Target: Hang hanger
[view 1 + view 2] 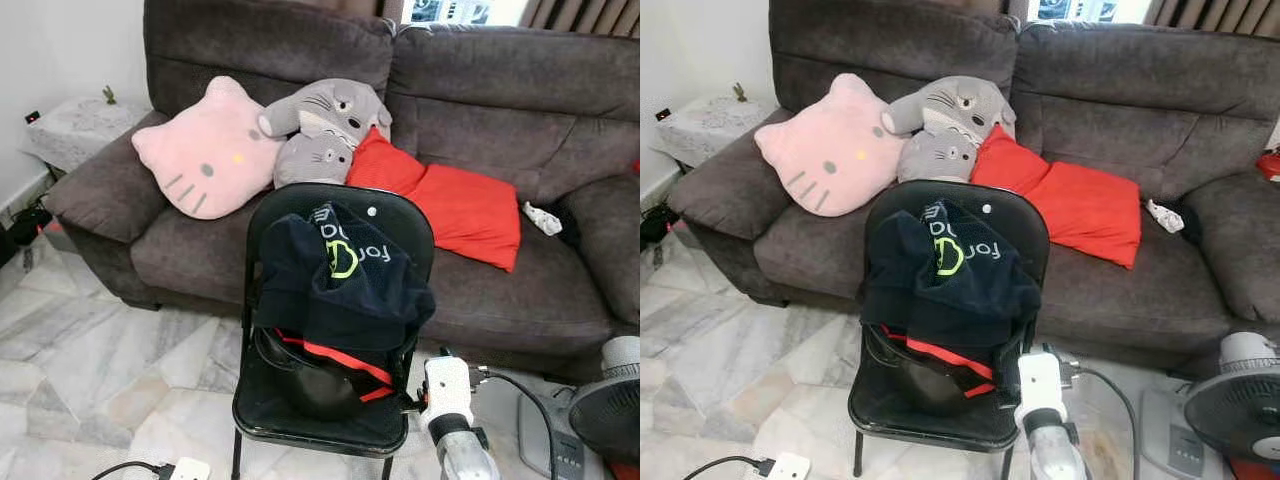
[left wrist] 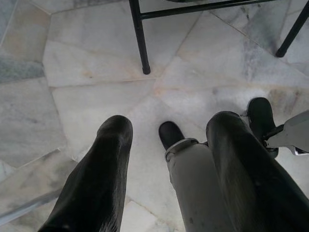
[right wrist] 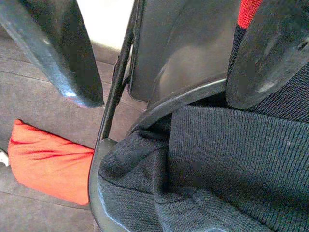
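My right gripper [image 3: 164, 63] is spread open beside the chair [image 1: 385, 215] seat edge, reaching for the hanger, which I can't pick out under the dark shirt [image 1: 340, 285]; left gripper [image 2: 169, 169] hangs open, idle.

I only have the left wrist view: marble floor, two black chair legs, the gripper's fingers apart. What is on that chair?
Observer: A dark navy garment with red trim and a green logo is draped over the backrest and seat of the black chair.
Operator: Where is the right gripper?
Observer: The right gripper is at the right side of the seat, fingers apart, with the garment's knit fabric just ahead of it.
Operator: What is behind the chair?
Observer: A grey sofa holding a pink cat cushion, grey plush toys and a red cushion.
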